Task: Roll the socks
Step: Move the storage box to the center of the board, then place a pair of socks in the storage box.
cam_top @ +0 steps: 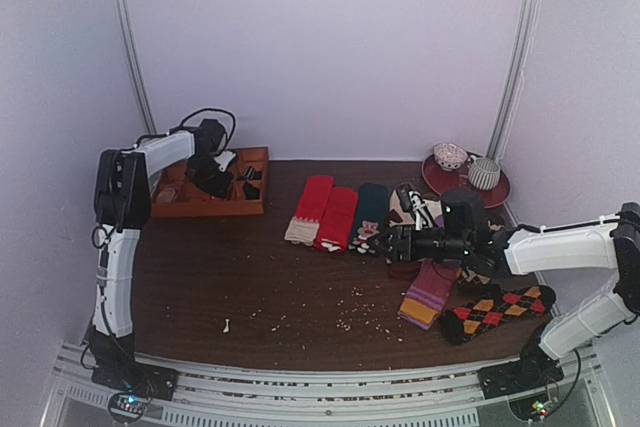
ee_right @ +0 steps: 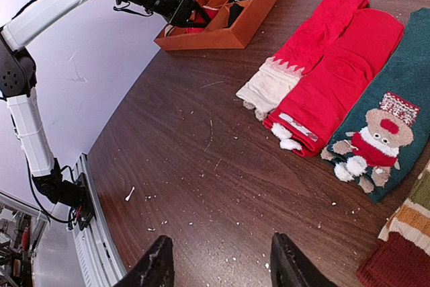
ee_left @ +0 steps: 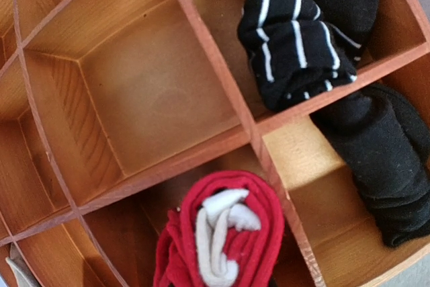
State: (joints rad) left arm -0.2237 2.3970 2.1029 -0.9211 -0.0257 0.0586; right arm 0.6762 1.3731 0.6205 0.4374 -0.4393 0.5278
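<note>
The socks (ee_left: 222, 233) are a rolled red bundle with cream ends showing in the coil, low in the left wrist view. The bundle hangs over a compartment of the wooden divided tray (ee_left: 201, 65). My left gripper (cam_top: 215, 179) is over that tray (cam_top: 215, 209) at the back left and is shut on the bundle, which hides its fingers. In the right wrist view a bit of red shows at the left gripper (ee_right: 191, 15). My right gripper (ee_right: 218, 260) is open and empty, low over bare table near the loose socks (cam_top: 385, 240).
Rolled black striped socks (ee_left: 295, 31) and black socks (ee_left: 383, 159) fill other tray compartments. Two flat red socks (cam_top: 312, 209) (cam_top: 338, 217), a teal sock (cam_top: 370, 215), a purple sock (cam_top: 428, 294) and an argyle sock (cam_top: 497, 309) lie mid-right. A plate with cups (cam_top: 465, 175) stands back right.
</note>
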